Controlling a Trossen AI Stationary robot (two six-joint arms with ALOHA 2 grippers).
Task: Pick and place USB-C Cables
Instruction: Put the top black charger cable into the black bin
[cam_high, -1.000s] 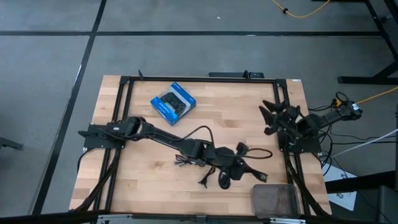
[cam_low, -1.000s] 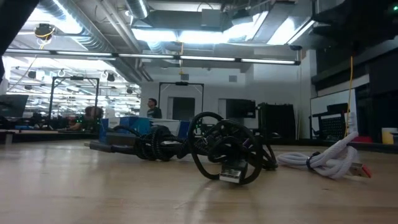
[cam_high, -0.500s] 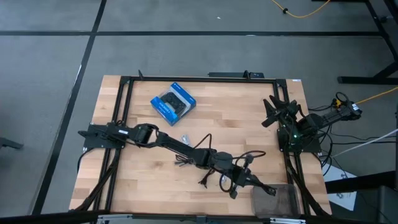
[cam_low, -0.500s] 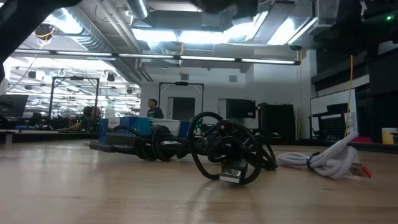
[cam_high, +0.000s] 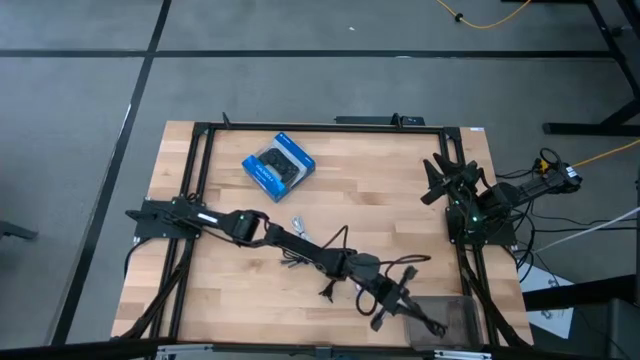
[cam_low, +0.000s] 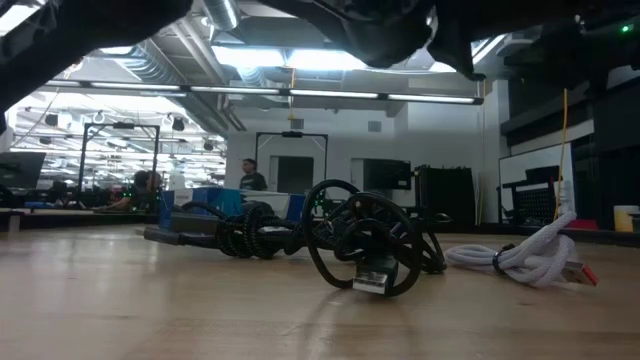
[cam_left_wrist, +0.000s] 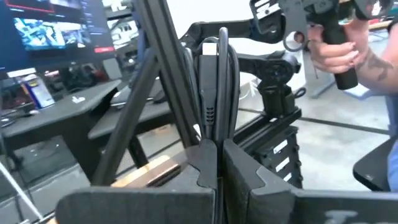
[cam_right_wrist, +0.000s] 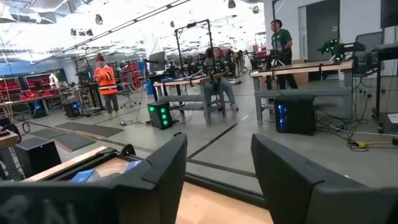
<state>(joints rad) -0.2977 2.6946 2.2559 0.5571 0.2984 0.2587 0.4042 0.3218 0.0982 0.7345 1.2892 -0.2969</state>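
Note:
My left gripper (cam_high: 404, 308) reaches out over the table's near right part, beside a dark tray (cam_high: 447, 322), and is shut on a black USB-C cable (cam_left_wrist: 214, 93). More black cables (cam_high: 300, 257) lie on the wood behind it, with another (cam_high: 330, 287) nearer the front edge; in the low view they show as a coil (cam_low: 365, 240). A white-grey cable (cam_high: 298, 222) lies flat by the arm and also shows in the low view (cam_low: 530, 257). My right gripper (cam_right_wrist: 217, 177) waits open at the table's right edge (cam_high: 455, 185). My left gripper pinches the black cable between its two fingers (cam_left_wrist: 205, 163), on a folded bundle of several strands beside a plug body (cam_left_wrist: 209, 106). The strands stand out beyond the fingertips, along the fingers' line. The bundle is lifted clear of the table.
A blue box picturing a game controller (cam_high: 279, 166) lies at the far left of the wood. A black frame (cam_high: 300, 127) runs around the table's edges. A person's hand (cam_left_wrist: 339, 53) holds a device beyond the table. Bare wood lies between the box and my right arm.
My left gripper has moved from the cable pile toward the table's near right corner, up to the dark tray, carrying the black cable clear of the wood. The cables left on the table have stayed put. My right arm drew back slightly toward the right edge.

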